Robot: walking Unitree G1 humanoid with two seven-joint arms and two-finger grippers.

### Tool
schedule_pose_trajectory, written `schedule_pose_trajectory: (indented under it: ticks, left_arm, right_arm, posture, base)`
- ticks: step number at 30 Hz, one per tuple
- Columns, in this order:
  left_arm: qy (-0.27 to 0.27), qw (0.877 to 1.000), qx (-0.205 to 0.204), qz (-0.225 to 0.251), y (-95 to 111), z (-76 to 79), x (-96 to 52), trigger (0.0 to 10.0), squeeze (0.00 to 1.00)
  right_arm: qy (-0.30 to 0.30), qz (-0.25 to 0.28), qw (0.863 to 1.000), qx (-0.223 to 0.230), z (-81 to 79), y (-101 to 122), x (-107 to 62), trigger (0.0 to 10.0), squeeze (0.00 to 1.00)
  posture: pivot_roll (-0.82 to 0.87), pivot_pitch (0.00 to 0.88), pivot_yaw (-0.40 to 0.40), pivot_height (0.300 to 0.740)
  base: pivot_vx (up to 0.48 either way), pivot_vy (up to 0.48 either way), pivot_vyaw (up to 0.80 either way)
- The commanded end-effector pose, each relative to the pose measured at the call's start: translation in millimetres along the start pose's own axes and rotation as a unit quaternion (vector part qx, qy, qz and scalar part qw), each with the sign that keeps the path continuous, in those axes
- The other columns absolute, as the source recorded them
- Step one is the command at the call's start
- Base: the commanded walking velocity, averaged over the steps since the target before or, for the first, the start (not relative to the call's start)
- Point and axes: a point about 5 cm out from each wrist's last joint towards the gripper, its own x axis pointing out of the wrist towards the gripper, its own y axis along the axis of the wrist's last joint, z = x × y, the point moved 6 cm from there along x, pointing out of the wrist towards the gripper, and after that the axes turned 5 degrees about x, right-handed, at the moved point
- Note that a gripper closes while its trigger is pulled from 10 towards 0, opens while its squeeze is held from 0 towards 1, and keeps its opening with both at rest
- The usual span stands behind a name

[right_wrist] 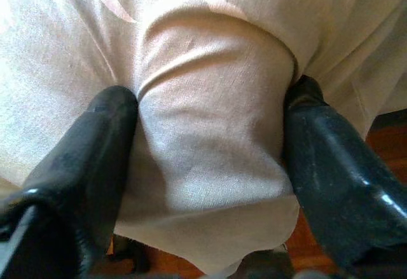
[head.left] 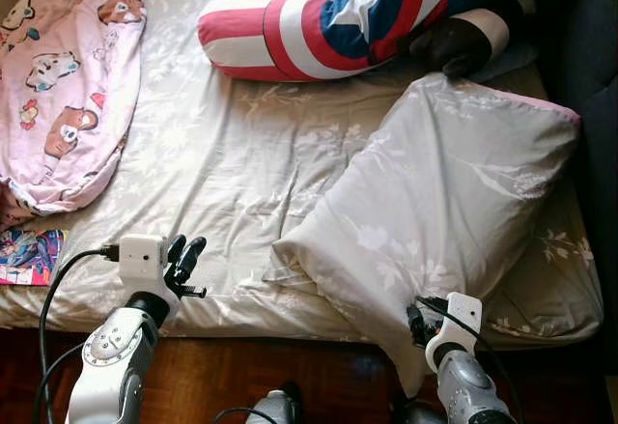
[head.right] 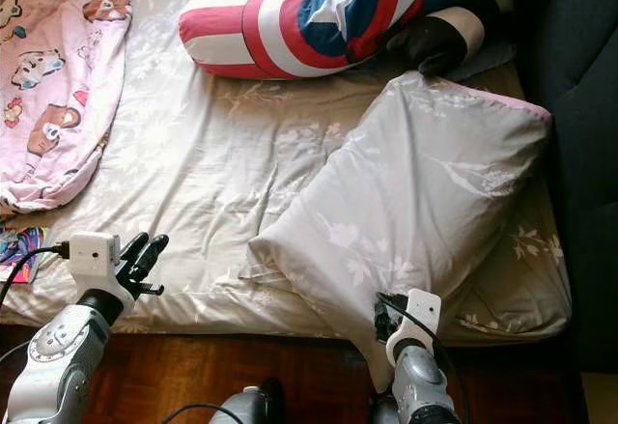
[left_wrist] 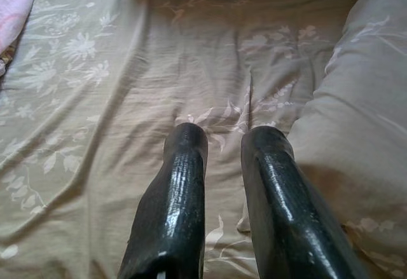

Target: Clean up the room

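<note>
Pillow point(head.left: 454, 212) lies slanted on bed point(head.left: 222, 154), near corner overhanging edge. Right gripper point(right_wrist: 210, 164) clamps that corner. Left gripper point(head.left: 183, 262) hovers nearby, fingers slightly apart, holding nothing. Next: lift, drag pillow toward headboard.

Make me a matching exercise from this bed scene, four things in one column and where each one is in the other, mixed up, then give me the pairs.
Things:
1. grey pillow
2. pink cartoon blanket
3. red, white and blue bolster
4. left gripper

Places:
A. across the far side of the bed
B. hovering at the bed's near edge, holding nothing
C. on the bed's left side
D. on the bed's right side, its near corner between the right gripper fingers

Pairs: 1-D, 2-C, 3-A, 4-B
</note>
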Motion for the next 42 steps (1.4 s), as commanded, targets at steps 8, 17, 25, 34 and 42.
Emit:
schedule_pose_trajectory:
  ticks: [8, 17, 25, 34, 42]
  left_arm:
    - [0.012, 1.000, 0.003, -0.012, -3, -13.7, -10.4, 10.0, 0.00]
    - [0.013, 1.000, 0.007, -0.010, -2, -15.2, -4.1, 10.0, 0.00]
    - [0.016, 1.000, 0.001, -0.010, -7, -11.3, 0.6, 10.0, 0.00]
    - [0.023, 1.000, -0.011, -0.002, -8, -8.5, 14.4, 10.0, 0.00]
    - [0.028, 0.999, -0.027, 0.019, -3, -3.3, 34.3, 10.0, 0.00]
  right_arm:
    - [-0.014, -0.110, 0.994, -0.018, 8.6, -67, -17.6, 0.0, 0.00]
    - [-0.017, -0.109, 0.994, -0.028, 6.7, -64, -15.9, 0.0, 0.00]
    - [-0.034, -0.107, 0.993, -0.047, 14.1, -56, -13.0, 0.0, 0.00]
    - [-0.057, -0.063, 0.996, -0.029, 23.1, -22, -3.5, 0.0, 0.00]
    - [-0.108, 0.009, 0.994, 0.010, 48.6, 35, 3.7, 0.0, 0.00]
  posture:
    - [0.26, 0.383, 0.185, 0.740]
    - [0.25, 0.357, 0.180, 0.740]
    - [0.23, 0.324, 0.157, 0.740]
    - [0.18, 0.241, 0.135, 0.740]
    - [0.09, 0.149, 0.088, 0.740]
  base:
    - [0.000, 0.000, 0.00]
    - [0.000, 0.000, 0.00]
    - [0.000, 0.000, 0.00]
    - [0.000, 0.000, 0.00]
    - [0.000, 0.000, 0.00]
